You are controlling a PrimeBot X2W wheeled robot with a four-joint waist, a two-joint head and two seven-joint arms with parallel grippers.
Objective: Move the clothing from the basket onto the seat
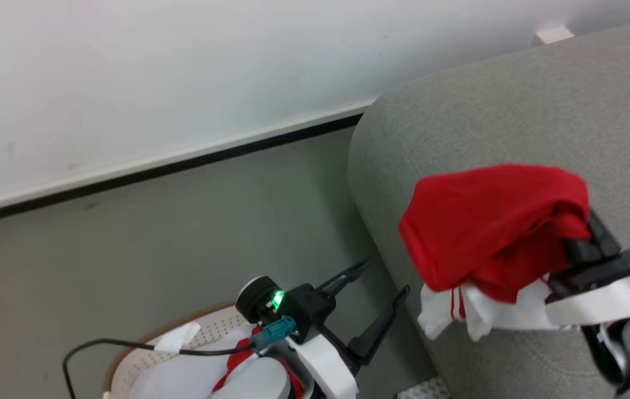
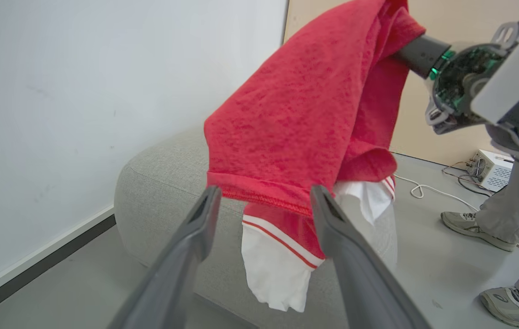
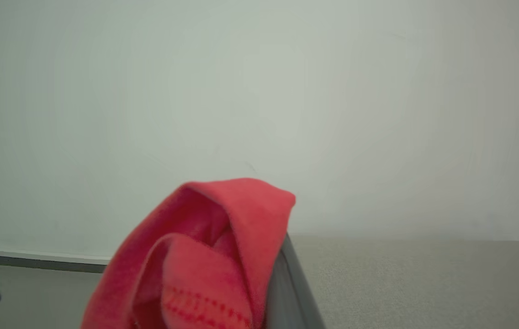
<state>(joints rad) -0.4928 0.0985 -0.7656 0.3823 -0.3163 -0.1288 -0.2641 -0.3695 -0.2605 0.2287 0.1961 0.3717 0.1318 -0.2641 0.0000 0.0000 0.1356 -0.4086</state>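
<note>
A red garment (image 1: 492, 221) with white panels and striped trim hangs over the grey seat (image 1: 514, 111), bunched in my shut right gripper (image 1: 573, 244). The right wrist view shows its red folds (image 3: 204, 256) wrapped over one dark finger (image 3: 287, 283), with the seat (image 3: 424, 283) below. To the left, my left gripper (image 1: 387, 275) stands open with nothing in it, above the cream basket (image 1: 171, 332) with the brown rim. A bit of red clothing (image 1: 235, 357) lies in the basket, mostly hidden by my arm. Beyond the open left gripper (image 2: 266, 192) in its wrist view hangs the garment (image 2: 314, 105).
A white wall with a dark skirting strip (image 1: 154, 172) runs behind the grey floor (image 1: 182, 249). A black cable (image 1: 104, 343) crosses the basket. A person's legs and shoes (image 2: 469, 224) stand beyond the seat, near a white box (image 2: 492, 169) and a floor cable (image 2: 424, 189).
</note>
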